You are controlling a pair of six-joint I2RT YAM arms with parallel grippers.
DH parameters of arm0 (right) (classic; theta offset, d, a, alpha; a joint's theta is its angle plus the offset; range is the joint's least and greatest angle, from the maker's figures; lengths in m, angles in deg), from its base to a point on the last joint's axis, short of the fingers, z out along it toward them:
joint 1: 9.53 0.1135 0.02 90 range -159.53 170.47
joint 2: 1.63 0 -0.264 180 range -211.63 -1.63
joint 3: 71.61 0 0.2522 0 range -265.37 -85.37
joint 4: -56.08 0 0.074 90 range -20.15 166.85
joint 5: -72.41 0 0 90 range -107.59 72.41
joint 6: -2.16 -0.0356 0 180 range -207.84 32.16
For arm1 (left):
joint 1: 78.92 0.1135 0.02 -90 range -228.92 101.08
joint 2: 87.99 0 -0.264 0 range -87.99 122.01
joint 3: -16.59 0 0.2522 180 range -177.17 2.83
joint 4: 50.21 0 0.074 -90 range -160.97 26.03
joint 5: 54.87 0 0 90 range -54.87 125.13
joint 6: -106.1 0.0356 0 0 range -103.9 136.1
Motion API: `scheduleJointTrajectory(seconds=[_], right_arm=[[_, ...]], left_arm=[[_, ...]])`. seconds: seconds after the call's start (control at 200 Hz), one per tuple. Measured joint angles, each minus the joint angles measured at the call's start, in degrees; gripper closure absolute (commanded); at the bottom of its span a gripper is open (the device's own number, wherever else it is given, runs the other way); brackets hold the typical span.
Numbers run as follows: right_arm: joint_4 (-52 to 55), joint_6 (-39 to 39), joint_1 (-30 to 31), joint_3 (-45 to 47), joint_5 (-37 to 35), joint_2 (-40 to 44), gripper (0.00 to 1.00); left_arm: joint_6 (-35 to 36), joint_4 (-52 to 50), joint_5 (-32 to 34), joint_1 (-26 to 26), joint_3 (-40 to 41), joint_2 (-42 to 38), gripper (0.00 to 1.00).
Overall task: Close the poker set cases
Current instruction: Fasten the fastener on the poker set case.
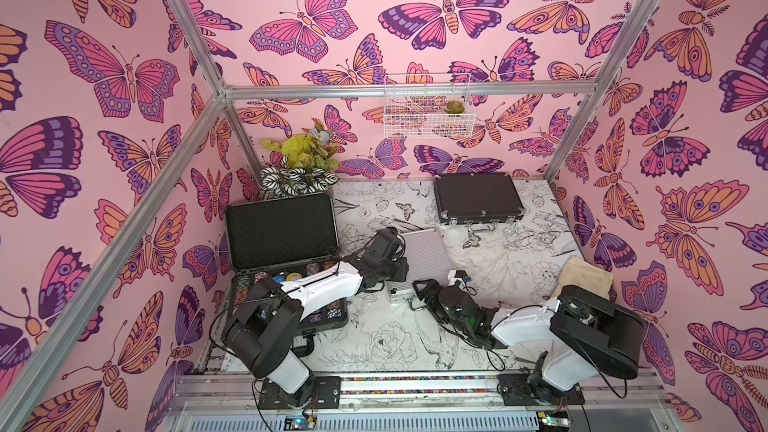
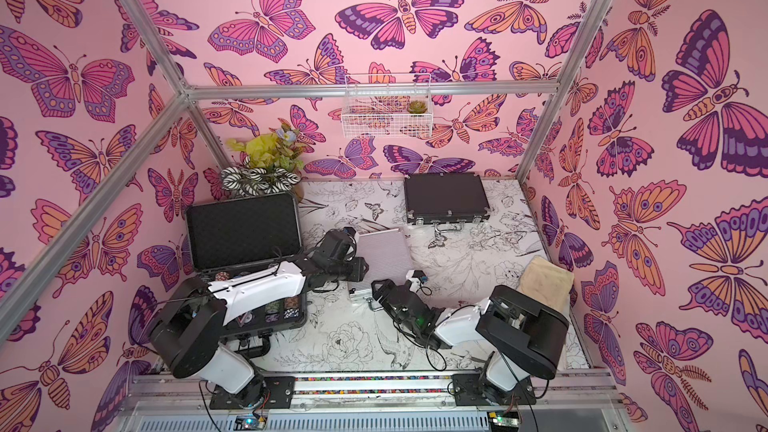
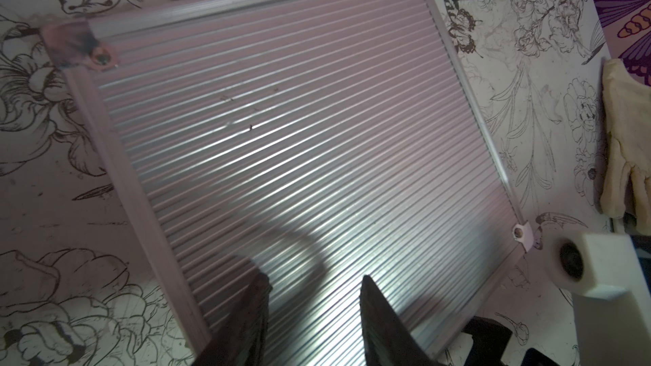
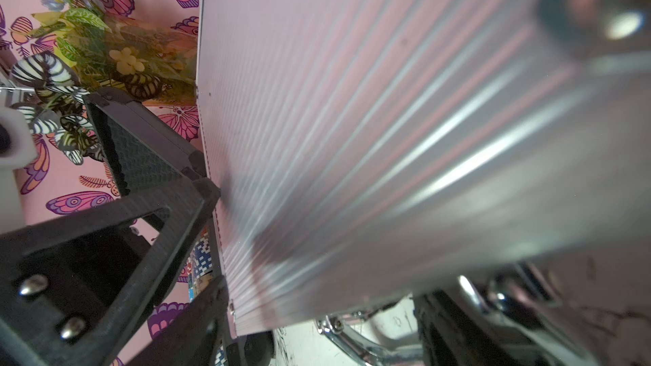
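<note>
Ribbed, shiny aluminium small case (image 3: 281, 135)

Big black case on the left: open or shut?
Open. On the large black case, the foam-lined lid stands raised and chips show in the base.

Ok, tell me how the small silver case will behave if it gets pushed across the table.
The small silver case looks rigid: ribbed metal panel, framed edges, so it should not flex. Its smooth ribs may be slippery to press on. Lying flat on the table, it likely slides rather than tips.
</note>
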Motion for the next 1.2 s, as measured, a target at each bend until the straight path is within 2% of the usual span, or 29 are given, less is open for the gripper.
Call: scheduleJointTrajectory(seconds=[0.311, 0.471, 0.767, 1.052, 1.198], right_arm=[[-2.3, 0.2, 0.0, -0.2, -0.2, -1.4, 0.17], [-0.1, 2.4, 0.0, -0.2, 1.0, 0.2, 0.18], [17.5, 14.8, -1.2, -3.8, 2.2, 14.6, 0.18], [38.0, 28.4, -10.7, -7.0, 3.1, 22.8, 0.19], [44.1, 34.3, -15.2, -7.4, 3.9, 25.0, 0.19]], left_arm=[[-0.5, 0.7, 0.5, -0.2, 1.0, -0.7, 0.56], [-0.7, 0.1, 0.5, -0.5, 1.2, -1.3, 0.51], [-0.6, -5.1, 1.1, -0.5, 0.7, -3.3, 0.45], [-1.1, -10.5, 2.0, -0.5, 2.1, -6.3, 0.44], [-2.0, -12.2, 2.0, -0.5, 4.9, -7.6, 0.43]])
